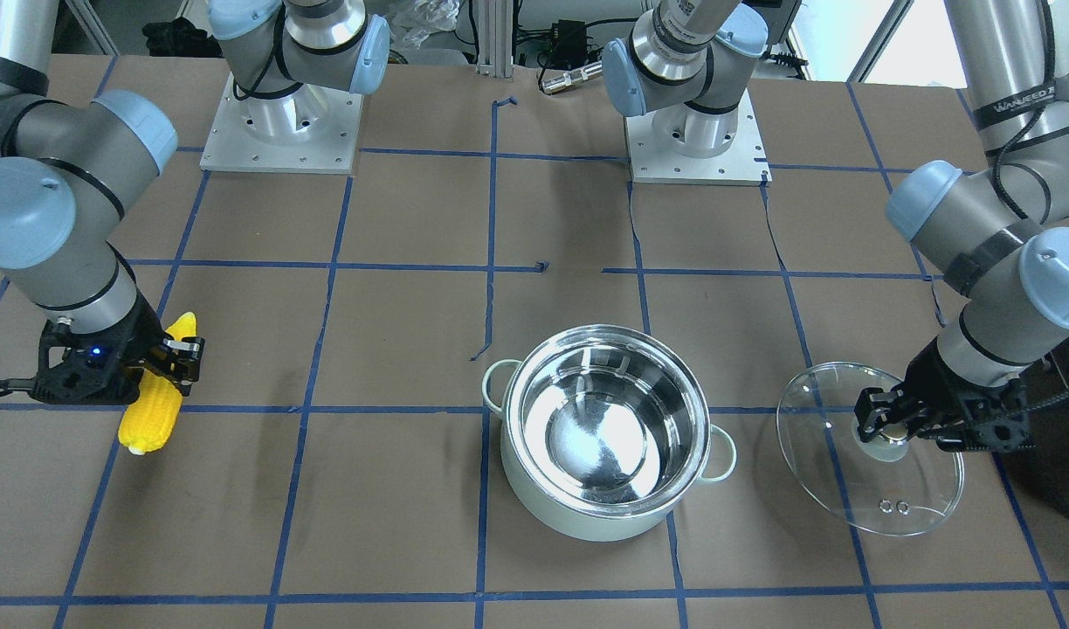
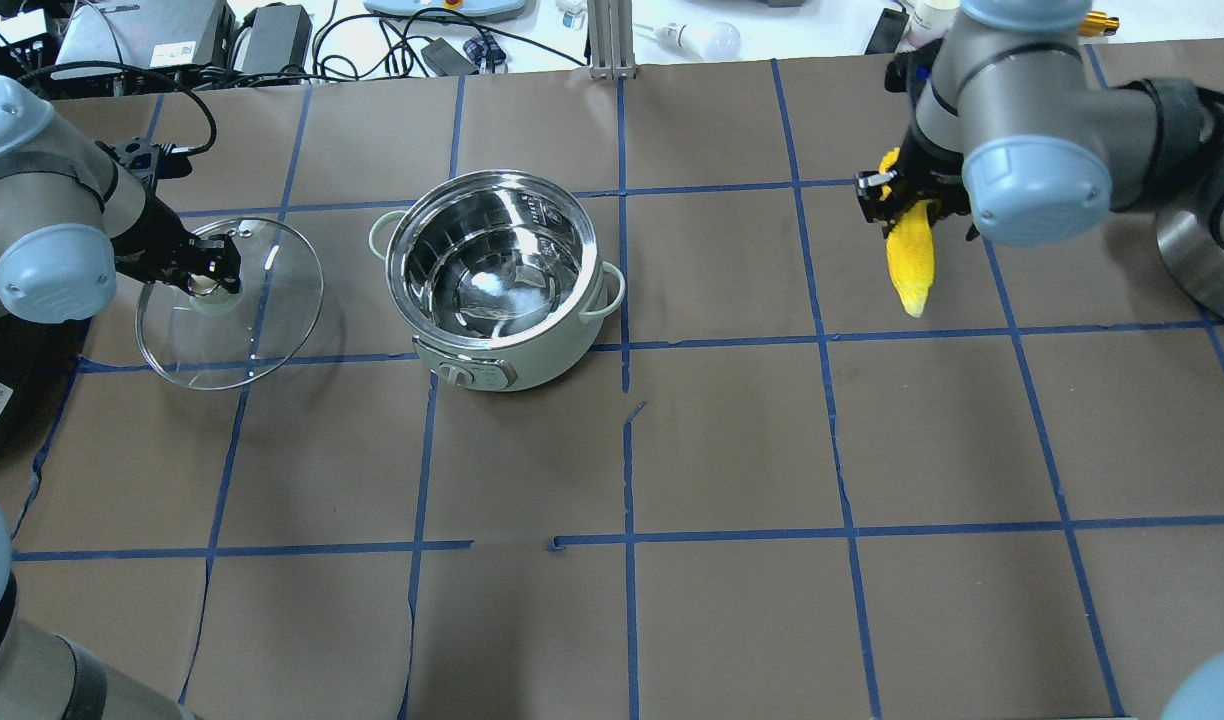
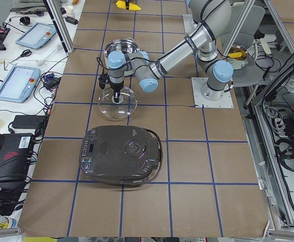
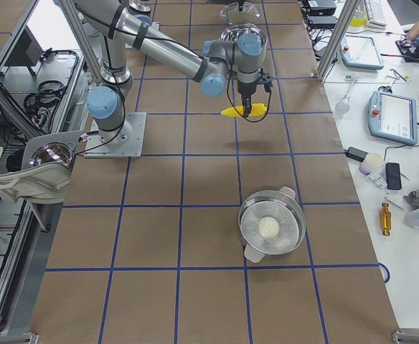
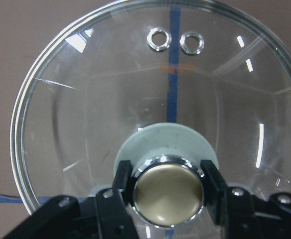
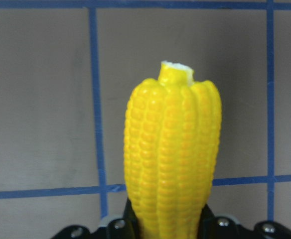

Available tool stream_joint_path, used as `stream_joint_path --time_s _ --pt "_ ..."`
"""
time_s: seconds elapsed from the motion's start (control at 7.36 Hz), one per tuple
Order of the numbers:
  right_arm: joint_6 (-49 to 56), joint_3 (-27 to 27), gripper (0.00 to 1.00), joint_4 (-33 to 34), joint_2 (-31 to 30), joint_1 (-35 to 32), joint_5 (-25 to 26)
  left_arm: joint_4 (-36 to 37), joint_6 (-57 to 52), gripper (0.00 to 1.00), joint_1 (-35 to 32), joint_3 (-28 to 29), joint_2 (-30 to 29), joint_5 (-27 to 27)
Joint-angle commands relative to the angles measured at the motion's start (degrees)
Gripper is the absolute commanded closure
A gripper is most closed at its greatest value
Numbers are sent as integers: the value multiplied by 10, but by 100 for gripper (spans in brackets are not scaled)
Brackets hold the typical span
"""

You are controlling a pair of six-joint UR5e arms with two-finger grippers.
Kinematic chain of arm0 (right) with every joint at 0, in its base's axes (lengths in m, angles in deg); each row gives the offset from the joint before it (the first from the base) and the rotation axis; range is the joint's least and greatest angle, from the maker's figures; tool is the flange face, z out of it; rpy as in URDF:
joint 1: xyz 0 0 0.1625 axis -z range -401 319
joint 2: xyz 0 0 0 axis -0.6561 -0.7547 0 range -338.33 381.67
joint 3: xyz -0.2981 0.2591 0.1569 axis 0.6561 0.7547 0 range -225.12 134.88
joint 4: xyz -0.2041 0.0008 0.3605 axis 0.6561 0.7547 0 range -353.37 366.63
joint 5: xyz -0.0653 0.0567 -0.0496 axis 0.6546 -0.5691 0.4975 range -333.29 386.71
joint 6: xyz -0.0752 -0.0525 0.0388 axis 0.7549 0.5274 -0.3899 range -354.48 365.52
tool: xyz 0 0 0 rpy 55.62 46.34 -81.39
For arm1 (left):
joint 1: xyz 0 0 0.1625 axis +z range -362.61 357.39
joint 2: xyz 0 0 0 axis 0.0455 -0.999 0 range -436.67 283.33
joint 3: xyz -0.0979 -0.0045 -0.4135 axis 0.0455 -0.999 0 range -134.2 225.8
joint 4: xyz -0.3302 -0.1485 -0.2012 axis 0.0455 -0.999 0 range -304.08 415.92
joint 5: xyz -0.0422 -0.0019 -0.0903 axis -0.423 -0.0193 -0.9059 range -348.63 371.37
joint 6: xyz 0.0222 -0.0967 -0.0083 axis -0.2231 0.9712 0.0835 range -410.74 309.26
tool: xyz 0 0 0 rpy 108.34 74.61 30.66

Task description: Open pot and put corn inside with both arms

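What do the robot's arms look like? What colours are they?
The left arm and right arm are shiny silver-grey tubes with rounded light-blue caps at the joints. Black bands and thin black cables run along them, and one band on the left arm has white letters. The left tool and right tool are black with two fingers. The right tool shows a small blue light.

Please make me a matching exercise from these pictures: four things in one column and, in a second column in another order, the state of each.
Things:
1 pot
2 lid
3 corn
4 black cooker

States:
A gripped in the right hand
B open and empty
C gripped by its knob in the left hand
D closed, no hand on it

Pairs: 1-B, 2-C, 3-A, 4-D
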Motion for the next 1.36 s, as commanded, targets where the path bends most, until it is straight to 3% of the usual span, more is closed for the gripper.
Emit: stream_joint_path --time_s 0.0,0.27,0.54,0.68,0.81,0.95,1.09,1.22 --pt "-128 163 100 -113 44 -117 4 3 0 100 0 -11 -6 -2" --pt "-190 246 100 -111 111 -193 6 3 -3 100 -2 -12 -10 -2" --pt "-209 291 100 -106 166 -246 6 2 -4 97 -2 -14 -12 4" --pt "-202 312 100 -105 185 -264 3 2 -4 79 -1 -22 -12 5" --pt "-201 334 100 -105 204 -278 1 2 0 38 -2 -26 -13 5" --pt "-193 354 100 -105 229 -289 2 3 1 12 -2 -33 -13 5" --pt "-172 370 100 -101 252 -295 2 5 2 1 -2 -27 0 5" --pt "-165 375 100 -87 263 -298 1 5 2 0 -3 -26 5 6"
